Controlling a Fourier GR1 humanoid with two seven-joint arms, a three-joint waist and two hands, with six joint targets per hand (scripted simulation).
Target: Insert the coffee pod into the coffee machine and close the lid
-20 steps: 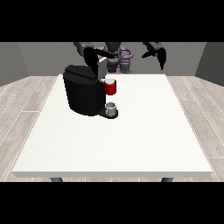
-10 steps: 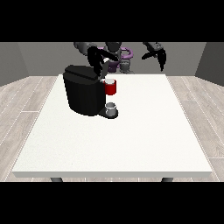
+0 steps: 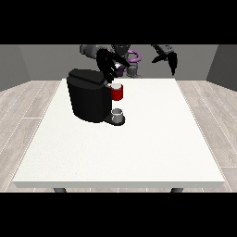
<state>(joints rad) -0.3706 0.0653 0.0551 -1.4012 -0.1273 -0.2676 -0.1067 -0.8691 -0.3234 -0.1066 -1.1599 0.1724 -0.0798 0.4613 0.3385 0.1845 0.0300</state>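
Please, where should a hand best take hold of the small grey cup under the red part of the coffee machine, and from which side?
Probably the grey cup is best held around its side wall, coming from the view's right or from the camera side. The red pod holder hangs directly above it and the black coffee machine stands at its left, so those ways seem blocked.

1. A large white table (image 3: 139, 148) carries everything.
2. A black coffee machine (image 3: 88, 99) stands on its far left part.
3. A small grey cup (image 3: 118, 114) sits on the machine's base.

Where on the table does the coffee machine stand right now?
In the front view, the black coffee machine stands on the white table's far left part, directly below the hand at the view's left.
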